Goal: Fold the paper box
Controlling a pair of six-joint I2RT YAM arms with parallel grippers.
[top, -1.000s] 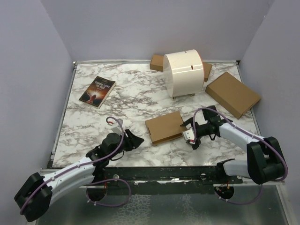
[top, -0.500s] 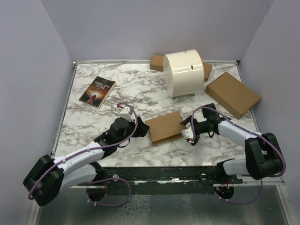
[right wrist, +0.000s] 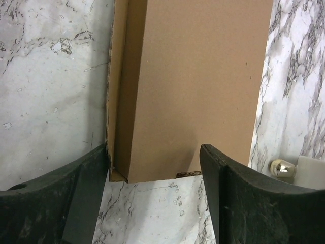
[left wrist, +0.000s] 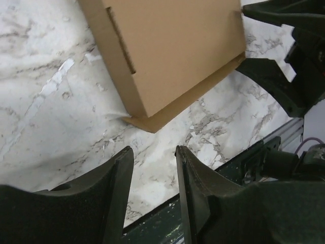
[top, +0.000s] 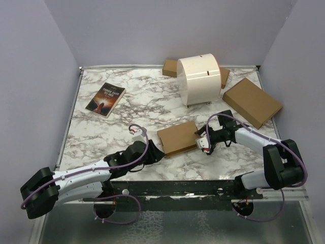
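At the near edge of the table [top: 101, 132], our left gripper [left wrist: 153, 152] hovers low with its 2 fingers apart and nothing between them. It sits just short of the near corner of the paper box [top: 177, 137]. That box lies flat mid-table and looks almost closed, but 1 lower layer juts out under this corner and a side strip stands slightly off along 1 long edge.

Our right gripper [right wrist: 152, 150] is at the box's right end. Its jaws are spread, 1 finger beside the loose strip and the other over the top panel, and we see no clamp.

We judge the step to be seating that last layer flush. We would keep the right side as a stop so the box cannot slide. We would bring the left in low and push along the edge rather than at the corner tip, which could crumple.

Farther back, the book [top: 105, 99], the white drum [top: 199, 79] and the larger cardboard box [top: 252, 101] sit well apart from the work.
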